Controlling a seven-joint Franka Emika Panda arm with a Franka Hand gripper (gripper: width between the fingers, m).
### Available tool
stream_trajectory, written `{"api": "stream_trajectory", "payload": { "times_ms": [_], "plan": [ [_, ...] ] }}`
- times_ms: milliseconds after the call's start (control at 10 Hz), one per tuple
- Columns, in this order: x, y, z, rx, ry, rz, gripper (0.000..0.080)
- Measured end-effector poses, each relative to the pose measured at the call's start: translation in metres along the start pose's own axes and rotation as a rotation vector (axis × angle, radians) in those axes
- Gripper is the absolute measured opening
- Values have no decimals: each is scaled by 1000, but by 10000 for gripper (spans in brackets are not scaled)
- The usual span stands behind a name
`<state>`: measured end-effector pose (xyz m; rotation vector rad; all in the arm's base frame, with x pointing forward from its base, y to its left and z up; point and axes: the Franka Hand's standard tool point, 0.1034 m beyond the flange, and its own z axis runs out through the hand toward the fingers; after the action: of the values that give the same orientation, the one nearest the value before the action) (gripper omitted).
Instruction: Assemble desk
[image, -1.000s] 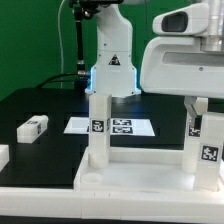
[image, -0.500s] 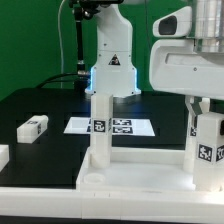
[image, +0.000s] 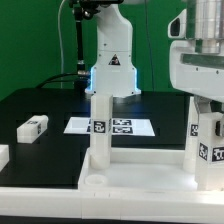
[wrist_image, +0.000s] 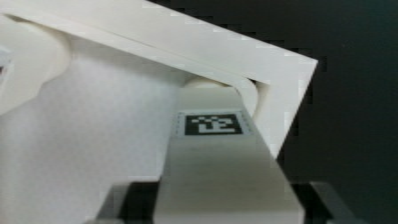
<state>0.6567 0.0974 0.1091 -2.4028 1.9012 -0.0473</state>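
At the lower right of the exterior view, the gripper (image: 205, 108) has its fingers closed partway on the sides of an upright leg (image: 207, 152). The leg's foot reaches a corner of the rimmed tabletop (image: 140, 175), which lies behind a white rail that spans the frame's bottom. Whether the foot is seated cannot be told. A second leg (image: 98, 130) stands upright in a left corner socket. A loose leg (image: 33, 126) lies on the table (image: 50, 105) at left, well apart.
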Motion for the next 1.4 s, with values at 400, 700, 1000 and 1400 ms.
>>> {"api": "stream_trajectory", "payload": {
  "times_ms": [400, 700, 1000, 1400],
  "plan": [
    [-1, -1, 0, 5, -4, 210, 290],
    [-2, 1, 1, -7, -3, 79, 538],
    [-3, 1, 1, -9, 1, -197, 642],
    [-5, -1, 0, -10, 10, -560, 649]
  ]
}}
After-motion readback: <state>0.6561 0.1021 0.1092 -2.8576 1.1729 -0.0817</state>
